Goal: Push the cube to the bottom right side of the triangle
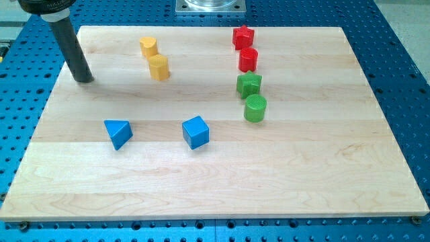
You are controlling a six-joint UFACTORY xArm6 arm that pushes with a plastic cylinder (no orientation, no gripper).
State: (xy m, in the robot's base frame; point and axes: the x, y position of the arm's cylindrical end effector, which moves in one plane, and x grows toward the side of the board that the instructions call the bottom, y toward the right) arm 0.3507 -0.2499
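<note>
Board: pale wooden top on a blue perforated table.

Rod: dark, straight, no claw fitted, so nothing is clasped or let go; my tip rests on the board near its upper left corner, well apart from every block, touching none.

Blue cube: at the board's middle, slightly left of centre, standing free.

Blue triangle: to the view's left of the cube, at about the same height, apart from it.

Yellow blocks: a small heart near the top, and a larger yellow block just below it.

Red blocks: a star-like block at the top, a red cylinder just under it.

Green blocks: a green star-like block and a green cylinder, continuing the same column downward, to the cube's upper right.
</note>
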